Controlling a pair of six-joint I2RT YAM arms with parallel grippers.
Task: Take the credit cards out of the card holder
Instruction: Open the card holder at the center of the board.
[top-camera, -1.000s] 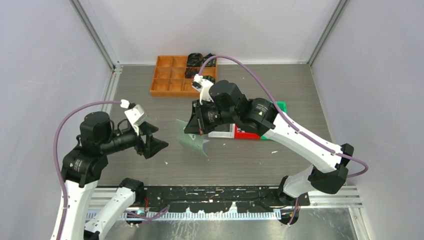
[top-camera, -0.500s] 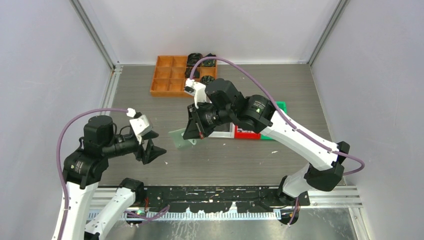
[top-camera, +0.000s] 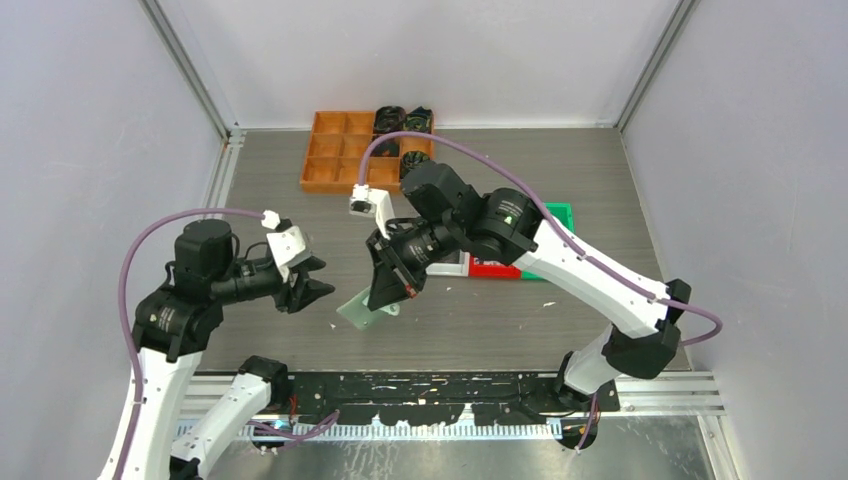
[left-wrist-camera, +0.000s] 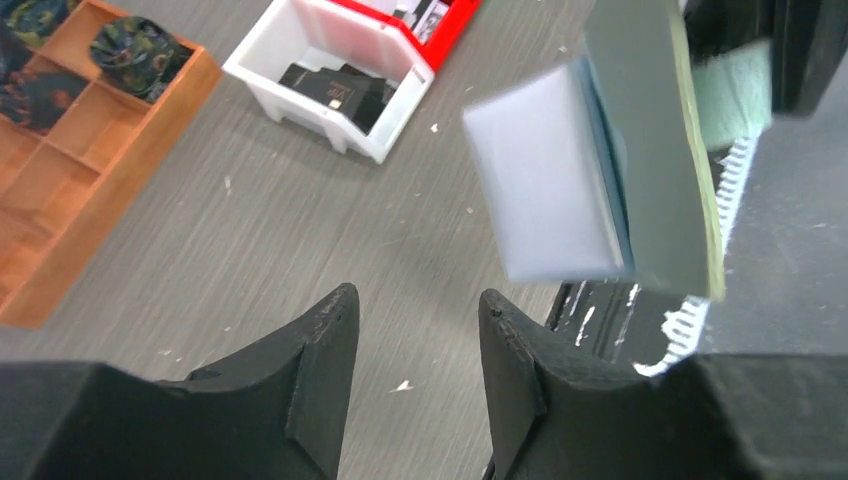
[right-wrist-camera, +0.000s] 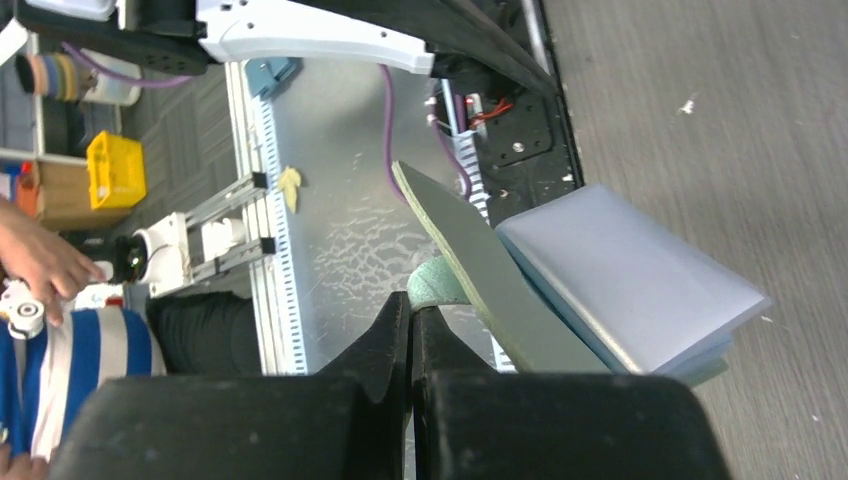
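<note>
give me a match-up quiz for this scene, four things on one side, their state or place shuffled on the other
Things:
1. left hand
2. right hand
3. orange tray
4. white bin

States or places:
a. shut on the card holder, which is held off the surface
b. at the back, dark coiled items in some compartments
c. open and empty
d. right beside the red bin

Pairs: 1-c, 2-a, 3-b, 4-d

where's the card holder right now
In the top view the card holder hangs pinched in the right tool, above the table near its front centre, just right of the left tool.
</note>
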